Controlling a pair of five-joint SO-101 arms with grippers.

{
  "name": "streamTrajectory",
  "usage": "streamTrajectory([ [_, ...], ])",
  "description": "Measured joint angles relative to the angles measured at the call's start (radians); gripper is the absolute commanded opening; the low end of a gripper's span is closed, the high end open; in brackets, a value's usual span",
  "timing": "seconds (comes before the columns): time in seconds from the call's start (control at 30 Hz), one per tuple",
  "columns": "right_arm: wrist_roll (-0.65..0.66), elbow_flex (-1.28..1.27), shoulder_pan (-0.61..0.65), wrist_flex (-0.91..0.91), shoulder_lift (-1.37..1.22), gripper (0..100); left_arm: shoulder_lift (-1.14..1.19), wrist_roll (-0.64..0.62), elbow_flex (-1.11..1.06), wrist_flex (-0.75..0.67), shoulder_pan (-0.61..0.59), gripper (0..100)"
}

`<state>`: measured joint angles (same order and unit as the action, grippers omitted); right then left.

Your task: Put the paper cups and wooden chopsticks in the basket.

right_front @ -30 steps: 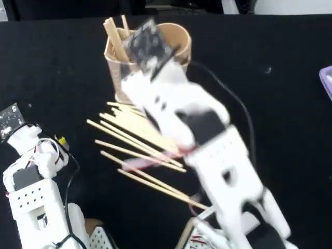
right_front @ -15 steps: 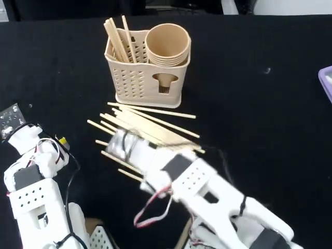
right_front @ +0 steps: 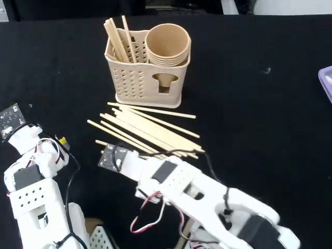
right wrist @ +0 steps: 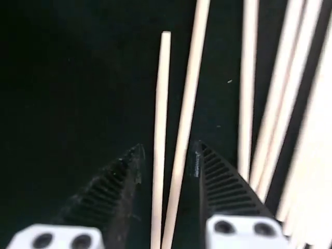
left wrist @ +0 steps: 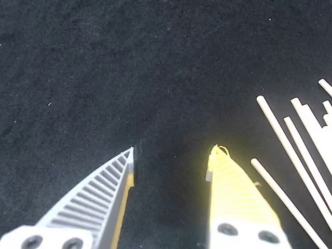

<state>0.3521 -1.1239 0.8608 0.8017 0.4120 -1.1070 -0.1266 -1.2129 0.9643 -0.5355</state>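
Two chopsticks (right wrist: 160, 129) inside spread right claw (right wrist: 168, 147) (seemingly untouched).

Bare wooden chopsticks (right_front: 155, 129), matt paper cups (right_front: 168, 44), perhaps plastic basket (right_front: 137, 83), matt tablecloth (right_front: 259, 129)

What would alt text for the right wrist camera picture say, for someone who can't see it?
The open right gripper points down at a black table, with two wooden chopsticks running between its dark fingers. More chopsticks lie alongside.
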Motion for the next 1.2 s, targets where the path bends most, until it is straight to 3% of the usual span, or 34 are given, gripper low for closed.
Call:
streamTrajectory([
  [0.27,0.0,0.094,0.0,0.006,-0.146,14.0,0.0,0.0,0.0,0.0,0.0,23],
  [0.37,0.005,0.12,-0.002,0.025,-0.17,1.5,0.0,0.0,0.0,0.0,0.0,23],
  [0.63,0.005,0.16,-0.006,0.049,-0.207,1.0,0.0,0.0,0.0,0.0,0.0,23],
  [0.87,0.029,0.195,-0.012,0.255,0.044,1.0,0.0,0.0,0.0,0.0,0.0,23],
  [1.03,0.117,0.295,-0.146,0.354,0.301,1.0,0.0,0.0,0.0,0.0,0.0,23],
  [1.2,0.121,0.427,-0.299,0.318,0.45,1.1,0.0,0.0,0.0,0.0,0.0,23],
])
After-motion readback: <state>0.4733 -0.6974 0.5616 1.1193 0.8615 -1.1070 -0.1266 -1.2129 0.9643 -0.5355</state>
